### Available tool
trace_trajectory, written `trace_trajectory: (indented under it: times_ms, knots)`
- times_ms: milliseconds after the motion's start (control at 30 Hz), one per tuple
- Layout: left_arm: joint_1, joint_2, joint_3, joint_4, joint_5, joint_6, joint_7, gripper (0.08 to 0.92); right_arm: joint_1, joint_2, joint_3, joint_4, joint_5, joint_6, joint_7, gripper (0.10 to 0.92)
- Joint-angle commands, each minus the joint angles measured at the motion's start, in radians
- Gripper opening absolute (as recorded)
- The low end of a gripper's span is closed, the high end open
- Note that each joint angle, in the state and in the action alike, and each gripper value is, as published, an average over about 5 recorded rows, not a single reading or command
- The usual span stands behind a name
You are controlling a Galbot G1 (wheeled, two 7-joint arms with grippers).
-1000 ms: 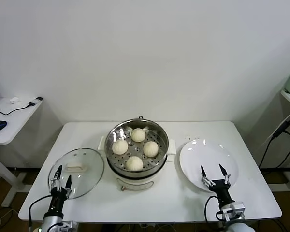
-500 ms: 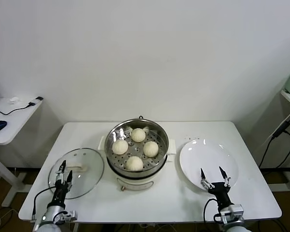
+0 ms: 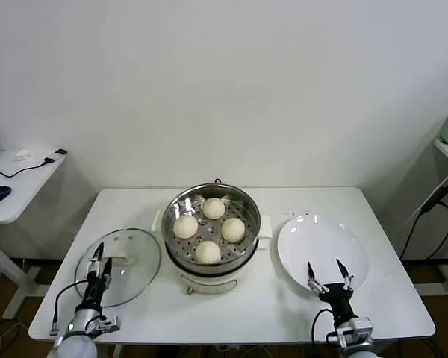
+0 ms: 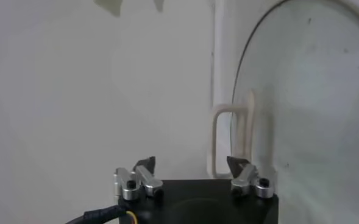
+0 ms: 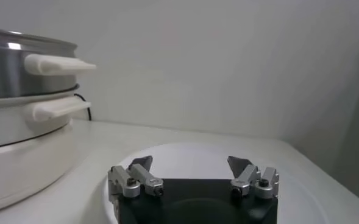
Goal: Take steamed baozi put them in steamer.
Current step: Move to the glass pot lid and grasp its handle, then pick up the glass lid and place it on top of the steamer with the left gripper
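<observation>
All four baozi [image 3: 208, 229] sit in the steamer [image 3: 212, 237], ahead between both grippers; the plate [image 3: 321, 252] holds none. Left gripper [image 3: 98, 253] over the lid [image 3: 118, 265] and right gripper [image 3: 329, 269] over the plate gape, holding nothing. Loading looks finished.

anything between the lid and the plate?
In the head view the steamer, with four baozi on its tray, sits between the glass lid and the white plate; bare tabletop fills the gaps.
</observation>
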Motion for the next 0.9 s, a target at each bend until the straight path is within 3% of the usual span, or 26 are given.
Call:
trace_trajectory:
  times_ms: [33, 633, 733, 900]
  knots:
    - [-0.022, 0.003, 0.001, 0.019, 0.003, 0.003, -0.001, 0.714, 0.0, 0.011, -0.003, -0.001, -0.016, -0.002, 0.0, 0.823]
    - [-0.037, -0.021, 0.009, 0.063, 0.007, -0.002, -0.006, 0.195, -0.017, 0.026, -0.003, 0.011, -0.029, -0.001, -0.008, 0.823]
    - [-0.038, -0.025, 0.009, 0.06, 0.008, -0.003, -0.007, 0.14, -0.022, 0.029, -0.002, 0.014, -0.031, 0.003, -0.009, 0.823]
    - [-0.028, -0.028, 0.002, 0.023, -0.003, -0.004, -0.008, 0.131, -0.032, 0.031, 0.002, 0.018, -0.032, 0.01, -0.01, 0.823]
